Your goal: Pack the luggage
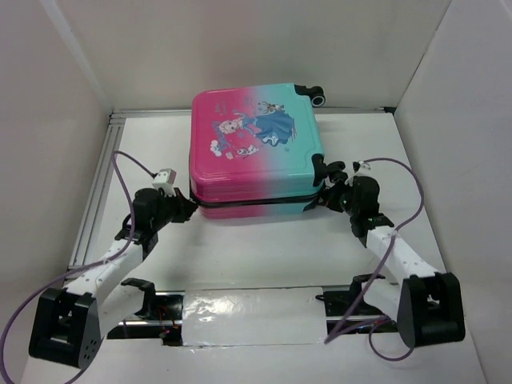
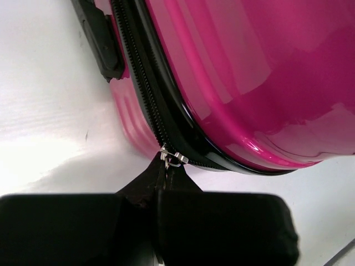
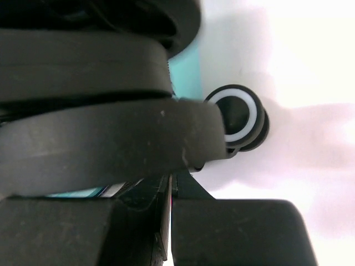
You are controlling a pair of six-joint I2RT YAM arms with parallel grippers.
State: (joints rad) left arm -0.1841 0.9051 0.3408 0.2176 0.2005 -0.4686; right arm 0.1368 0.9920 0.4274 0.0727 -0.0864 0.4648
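Pinches a small silver metal zipper pull (image 2: 173,159) between the fully closed black fingers of the left gripper (image 2: 164,173). Blocks the lower part of that wrist view with the gripper's own matte black body. Runs up from the pull as a black toothed zipper track (image 2: 140,83) between two glossy, ribbed pink shell halves, past a black plastic foot (image 2: 102,44) cut off at the top edge.

Presses the right gripper (image 3: 170,185) shut as well, fingers meeting with no gap, right under a broad matte black wheel (image 3: 111,138) that fills the wrist view out of focus. Cannot tell whether anything is caught between those fingers. Leaves visible beyond only a sliver of teal shell and a second wheel (image 3: 239,115), black with a white ring.

Lies flat at the far middle of the white table (image 1: 264,240) as a small hard-shell suitcase (image 1: 256,140), pink fading to teal, cartoon princess print up, halves together, one gripper at each near corner. Hides its inside entirely.
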